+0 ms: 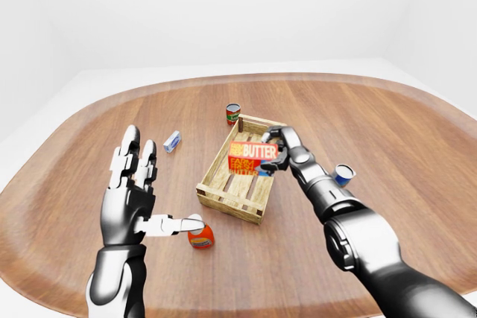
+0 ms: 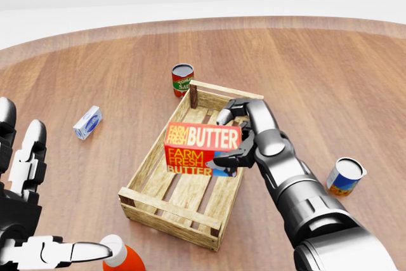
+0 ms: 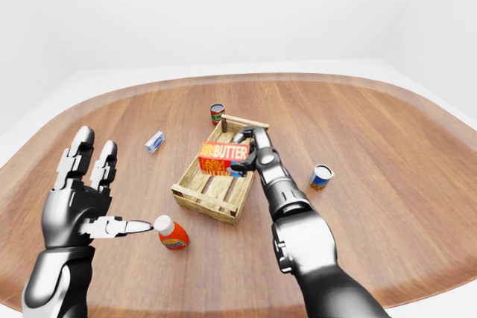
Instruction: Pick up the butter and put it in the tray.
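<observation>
1 butter [image 2: 203,150] in right fingers [image 2: 236,152], apparently above 1 tray [image 2: 152,204]

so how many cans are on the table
2. A red-labelled can stands just above the wooden tray's top-left corner in the head view; a blue-labelled can sits to the tray's right, beside the right arm. None looks hidden.

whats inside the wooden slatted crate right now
The wooden slatted crate shows only bare slats. The red butter box, gripped by the right hand, sits over its middle; whether it rests on the slats, and what lies beneath it, is hidden.
</observation>
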